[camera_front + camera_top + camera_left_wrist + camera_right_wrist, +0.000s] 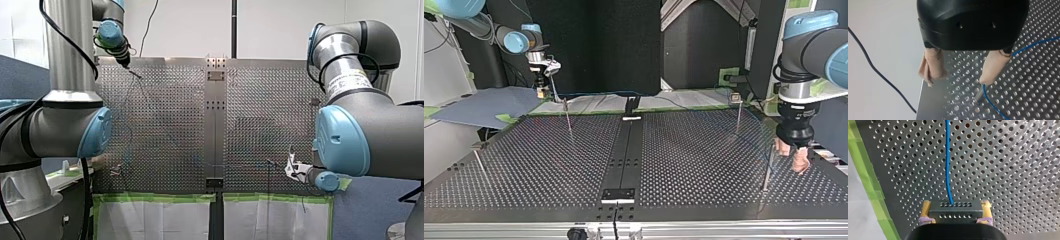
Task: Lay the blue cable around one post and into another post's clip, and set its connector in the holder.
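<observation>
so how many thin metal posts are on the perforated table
4 thin metal posts, top view: far left, far right, near left, near right; others may be hidden.

**Operator:** Cable and connector colours?

**Technician:** Cable (947, 157): solid blue. Connector (955, 211): black, with rows of small holes.

**Operator:** Grippers?

**Technician:** Right gripper (956, 203): yellow pads (927, 207), purple bands at their base. Left gripper (956, 81): black body, beige pads (994, 66).

**Operator:** Surroundings?

**Technician:** Table (1010, 170): silver-grey metal with a regular grid of round holes. Tape (155, 198): green, along the lower edge of the front view. Joint caps (342, 142): light blue on grey arms.
</observation>
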Robot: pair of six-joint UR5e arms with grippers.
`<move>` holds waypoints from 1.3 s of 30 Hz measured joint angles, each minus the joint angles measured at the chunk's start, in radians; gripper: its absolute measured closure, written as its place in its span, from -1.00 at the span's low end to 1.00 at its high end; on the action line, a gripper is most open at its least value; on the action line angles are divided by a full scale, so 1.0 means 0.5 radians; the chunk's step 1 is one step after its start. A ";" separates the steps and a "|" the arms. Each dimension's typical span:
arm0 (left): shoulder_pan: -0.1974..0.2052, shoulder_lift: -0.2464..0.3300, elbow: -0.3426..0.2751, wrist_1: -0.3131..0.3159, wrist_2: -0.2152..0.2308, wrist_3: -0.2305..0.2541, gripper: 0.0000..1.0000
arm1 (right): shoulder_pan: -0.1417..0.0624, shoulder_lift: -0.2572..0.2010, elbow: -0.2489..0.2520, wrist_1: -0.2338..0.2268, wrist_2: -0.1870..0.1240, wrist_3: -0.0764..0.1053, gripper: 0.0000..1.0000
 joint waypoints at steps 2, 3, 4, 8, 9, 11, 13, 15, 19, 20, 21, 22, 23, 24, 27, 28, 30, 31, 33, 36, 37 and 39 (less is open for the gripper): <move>-0.002 0.002 0.000 0.003 0.033 -0.011 -1.00 | 0.002 0.000 0.000 -0.001 0.000 0.000 0.98; -0.003 0.002 0.000 0.003 0.044 -0.013 -1.00 | 0.002 0.000 -0.001 -0.001 0.000 0.000 0.98; -0.005 0.003 0.000 0.004 0.053 -0.015 -1.00 | 0.003 0.000 -0.001 -0.002 0.000 0.000 0.98; -0.011 0.009 0.000 0.006 0.075 -0.020 -1.00 | 0.004 0.000 -0.001 -0.003 0.000 0.000 0.98; -0.012 0.011 0.000 0.007 0.076 -0.020 -1.00 | 0.004 0.000 -0.001 -0.004 0.000 0.000 0.98; -0.014 0.014 0.000 0.009 0.076 -0.022 -1.00 | 0.005 0.000 0.000 -0.004 0.000 0.000 0.98; -0.015 0.014 0.000 0.010 0.074 -0.022 -1.00 | 0.005 0.000 0.000 -0.004 0.000 0.000 0.98; -0.016 0.015 0.000 0.010 0.072 -0.022 -1.00 | 0.005 0.000 0.000 -0.004 0.000 0.000 0.98; -0.019 0.015 0.000 0.010 0.071 -0.024 -1.00 | 0.005 0.000 0.000 -0.004 0.000 0.000 0.98; -0.019 0.015 0.000 0.010 0.071 -0.025 -1.00 | 0.005 0.001 0.000 -0.004 0.000 0.000 0.98; -0.019 0.015 0.000 0.010 0.071 -0.025 -1.00 | 0.005 0.000 0.000 -0.004 0.000 0.000 0.98; -0.019 0.015 0.000 0.009 0.071 -0.026 -1.00 | 0.005 0.000 0.000 -0.004 0.000 0.000 0.98; -0.020 0.015 0.000 0.009 0.071 -0.027 -1.00 | 0.005 0.000 0.000 -0.004 -0.001 0.000 0.98; -0.020 0.015 0.000 0.009 0.071 -0.027 -1.00 | 0.005 0.000 0.000 -0.004 -0.001 0.000 0.98; -0.020 0.015 0.000 0.009 0.071 -0.028 -1.00 | 0.005 0.001 0.000 -0.004 0.000 0.000 0.98; -0.020 0.015 0.000 0.009 0.071 -0.028 -1.00 | 0.006 0.001 0.000 -0.004 0.000 0.000 0.98; -0.020 0.016 0.000 0.009 0.071 -0.029 -1.00 | 0.006 0.001 0.000 -0.004 0.000 0.000 0.98; -0.020 0.017 0.000 0.009 0.071 -0.029 -1.00 | 0.006 0.001 0.000 -0.004 0.000 0.000 0.98; -0.020 0.018 0.000 0.009 0.071 -0.029 -1.00 | 0.006 0.001 0.000 -0.004 0.000 0.000 0.98; -0.020 0.018 0.000 0.009 0.070 -0.033 -1.00 | 0.006 0.001 -0.001 -0.004 0.000 0.000 0.98; -0.020 0.018 0.000 0.009 0.070 -0.034 -1.00 | 0.006 0.001 -0.001 -0.004 0.000 0.000 0.98; -0.020 0.018 -0.001 0.009 0.070 -0.036 -1.00 | 0.005 0.000 -0.001 -0.004 0.000 0.000 0.98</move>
